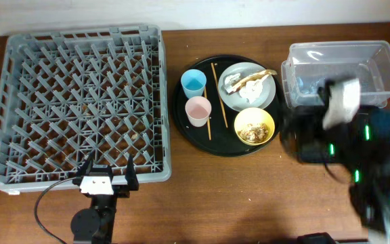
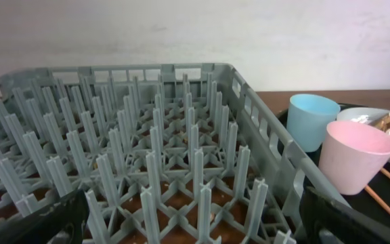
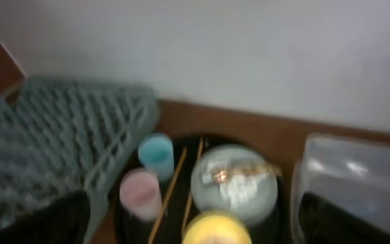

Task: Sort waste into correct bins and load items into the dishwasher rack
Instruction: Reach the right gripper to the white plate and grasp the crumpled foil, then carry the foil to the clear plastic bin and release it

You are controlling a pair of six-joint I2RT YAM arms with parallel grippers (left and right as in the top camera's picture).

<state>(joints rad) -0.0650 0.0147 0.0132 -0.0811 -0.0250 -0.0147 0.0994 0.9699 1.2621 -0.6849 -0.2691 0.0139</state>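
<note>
The round tray (image 1: 225, 142) sits mid-bench, and nearly all the task's things are on it. There are two cups: a blue cup (image 1: 193, 83) at the tray's far-left edge, and a pink cup (image 1: 198, 110) just nearer than it. Two chopsticks (image 1: 219, 95) lie lengthwise through the tray's middle, between the cups and the crockery. One plate (image 1: 244, 67) fills the tray's far-right part. It carries two clumps of tissue (image 1: 251, 89) and one wrapper (image 1: 266, 72) at its far rim. One yellow bowl (image 1: 271, 120) stands at the tray's near-right, holding scraps (image 1: 252, 130).

Left of the tray is the single rack (image 1: 73, 102), with nothing between its pegs. Its right wall comes close to the tray's left edge, right beside the cups. Right of the tray stands one clear tub (image 1: 337, 47). Just nearer than the tub, a dark edge looks like the black bin (image 1: 290, 135), but the blurred right arm covers most of it.

The left claw (image 1: 108, 175) is released and grasps nothing. It is well left of the tray and nearer to the camera, at the rack's near wall, with a black cable (image 1: 42, 203) looping beside its arm. The right claw (image 3: 191, 217) is likewise spread wide with nothing in it. It is right of the tray and looks across the bowl, plate and cups. The bowl and plate stand between it and the cups.
</note>
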